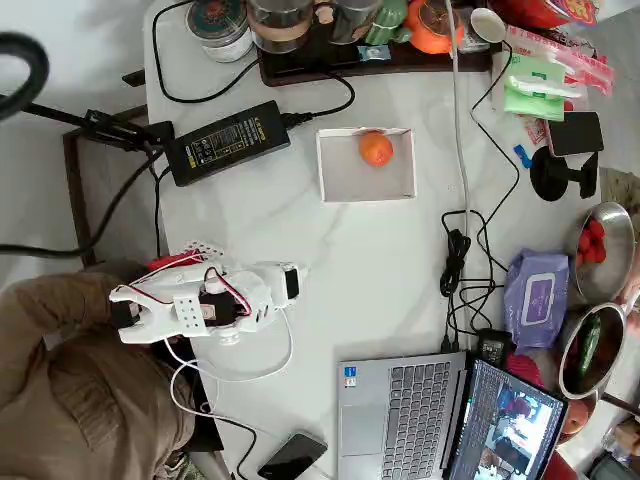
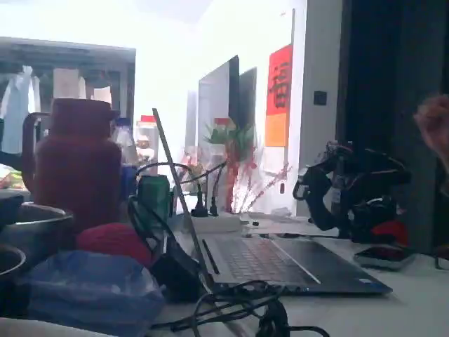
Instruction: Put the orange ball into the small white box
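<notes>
White plastic SO-100 arm (image 1: pixel 215 300), black servo blocks between the links, thin red and white wires looped along the top, small perforated white plate near the wrist, red part beneath.

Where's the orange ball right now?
In the overhead view, the orange ball sits inside the small white box, near its top edge, right of the black power brick.

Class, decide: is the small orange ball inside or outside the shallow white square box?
Inside. In the overhead view the small orange ball rests on the floor of the shallow white square box, near its far wall.
</notes>
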